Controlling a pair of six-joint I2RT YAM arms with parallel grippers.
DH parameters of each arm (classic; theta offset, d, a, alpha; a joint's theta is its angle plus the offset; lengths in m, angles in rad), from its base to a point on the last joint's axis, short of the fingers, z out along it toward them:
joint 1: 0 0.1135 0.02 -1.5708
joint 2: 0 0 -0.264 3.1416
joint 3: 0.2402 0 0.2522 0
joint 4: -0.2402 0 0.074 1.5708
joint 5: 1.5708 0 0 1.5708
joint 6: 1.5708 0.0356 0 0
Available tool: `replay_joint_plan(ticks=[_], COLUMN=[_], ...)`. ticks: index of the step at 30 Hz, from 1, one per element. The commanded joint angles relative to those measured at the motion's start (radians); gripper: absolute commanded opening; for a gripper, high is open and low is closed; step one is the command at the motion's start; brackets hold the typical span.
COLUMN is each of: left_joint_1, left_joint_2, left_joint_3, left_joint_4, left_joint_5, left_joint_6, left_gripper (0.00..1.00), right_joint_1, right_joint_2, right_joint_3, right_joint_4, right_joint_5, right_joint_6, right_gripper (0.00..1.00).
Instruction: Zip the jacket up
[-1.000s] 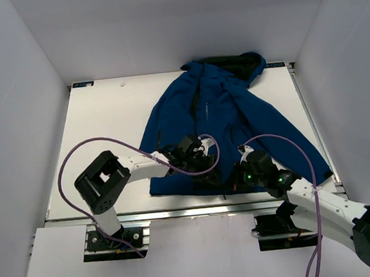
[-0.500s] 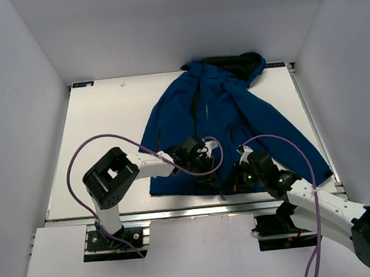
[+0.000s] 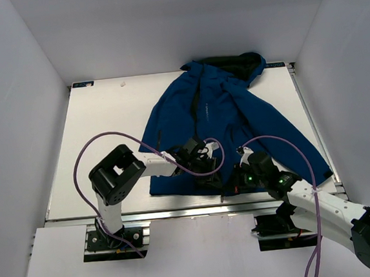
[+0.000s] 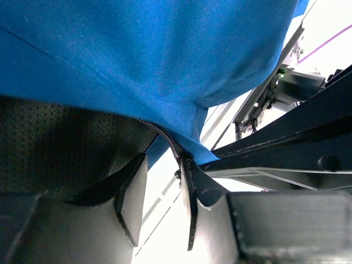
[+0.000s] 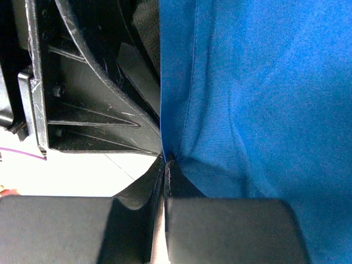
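White walls [image 3: 15,127] enclose a pale surface [image 3: 105,119] where the large royal-blue fabric jacket [image 3: 221,109] lies spread, hood toward the far edge. Our right jaws are clamped on its near hem; our left jaws stand parted, its dark zipper edge [image 4: 165,140] beside one finger [image 4: 198,192].

free: table [image 3: 100,133] left of jacket [image 3: 228,115] | obstacle: left end effector [image 3: 207,172], right end effector [image 3: 231,187] close together at near hem

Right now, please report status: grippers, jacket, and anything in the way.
Left gripper open, zipper edge between its jaws. Right gripper shut on jacket hem. Jacket front not yet zipped. Nothing blocking seen.
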Motion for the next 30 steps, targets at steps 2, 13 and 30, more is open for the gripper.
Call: replay_joint_plan(ticks=[2,13,30], left_joint_1=[-0.01,-0.009,-0.027], left_joint_2=[-0.021,-0.055,-0.084], left_joint_3=[0.001,-0.031,-0.054], left_joint_4=[0.202,0.31,0.212], left_joint_5=[0.12,0.126,0.052], left_joint_6=[-0.043,-0.053,-0.006], left_gripper=[0.42,0.0,0.0], right_joint_1=[0.005,0.005,0.005], right_joint_2=[-0.01,0.005,0.07], right_joint_3=[0.008,0.036,0.049], right_joint_4=[0.028,-0.056,-0.095], right_joint_5=[-0.038,0.03,-0.003], right_joint_6=[-0.01,-0.018,-0.102], right_gripper=[0.0,0.0,0.52])
